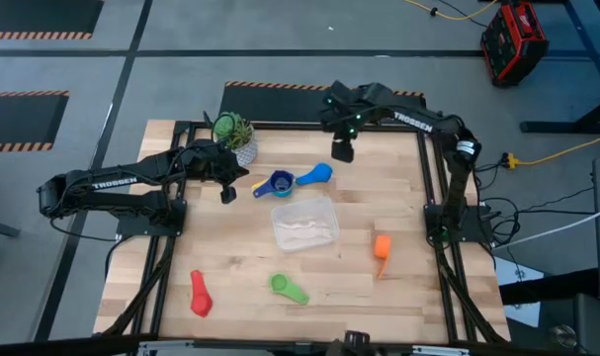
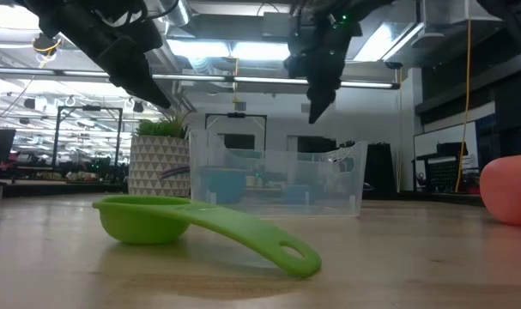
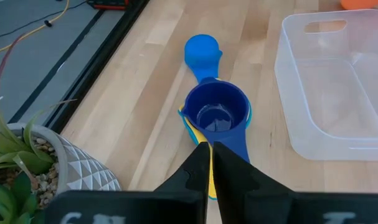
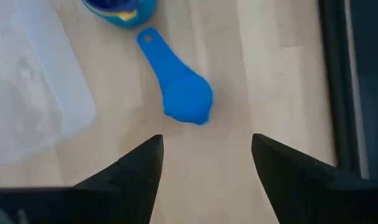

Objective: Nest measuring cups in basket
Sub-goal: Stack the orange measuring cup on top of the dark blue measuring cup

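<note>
A dark blue cup [image 1: 278, 184] [image 3: 217, 112] sits nested in a yellow and a light blue cup on the table, left of the clear basket [image 1: 275, 223] [image 3: 288, 93]. A blue cup [image 1: 317, 176] [image 4: 179, 93] lies bowl-down beside the stack. My left gripper [image 1: 227, 193] [image 3: 208, 152] hovers shut above the table, just left of the stack, over its handles. My right gripper [image 1: 343, 153] [image 4: 204, 149] hangs open in the air beyond the blue cup. The orange [image 1: 382, 247], green [image 1: 287, 288] [image 2: 200, 225] and red [image 1: 200, 294] cups lie apart on the near half of the table.
A potted green plant in a white patterned pot [image 1: 235, 133] [image 3: 27, 155] stands close behind my left gripper, at the table's far left. The basket holds nothing. Bare wood lies between the basket and the near cups.
</note>
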Tool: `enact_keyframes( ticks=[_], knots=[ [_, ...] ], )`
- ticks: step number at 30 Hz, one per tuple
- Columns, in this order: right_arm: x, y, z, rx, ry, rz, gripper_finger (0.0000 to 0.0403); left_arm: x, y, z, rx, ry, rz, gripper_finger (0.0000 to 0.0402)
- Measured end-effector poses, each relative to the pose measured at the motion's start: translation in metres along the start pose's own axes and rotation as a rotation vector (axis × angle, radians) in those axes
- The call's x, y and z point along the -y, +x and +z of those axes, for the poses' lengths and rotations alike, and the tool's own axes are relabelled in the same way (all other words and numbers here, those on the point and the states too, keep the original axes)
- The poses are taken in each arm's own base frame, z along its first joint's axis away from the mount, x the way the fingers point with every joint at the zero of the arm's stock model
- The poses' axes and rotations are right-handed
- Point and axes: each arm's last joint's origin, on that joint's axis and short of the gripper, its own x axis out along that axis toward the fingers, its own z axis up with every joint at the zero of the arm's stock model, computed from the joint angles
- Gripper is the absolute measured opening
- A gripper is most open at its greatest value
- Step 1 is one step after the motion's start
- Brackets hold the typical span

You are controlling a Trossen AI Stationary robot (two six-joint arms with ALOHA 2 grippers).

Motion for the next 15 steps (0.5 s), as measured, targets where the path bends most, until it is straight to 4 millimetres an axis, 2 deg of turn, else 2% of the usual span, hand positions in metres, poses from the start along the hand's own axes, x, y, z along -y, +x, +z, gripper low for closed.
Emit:
enact_keyframes(
  ticks=[8, 15],
  knots=[
    [0.018, 0.000, -0.014, 0.034, -0.088, 0.192, 0.0248, 0.000, 0.000, 0.000, 0.000, 0.000, 0.000, 0.0029],
    [0.027, -0.002, -0.013, 0.082, -0.081, 0.167, 0.0248, 0.000, 0.000, 0.000, 0.000, 0.000, 0.000, 0.0028]
  ],
)
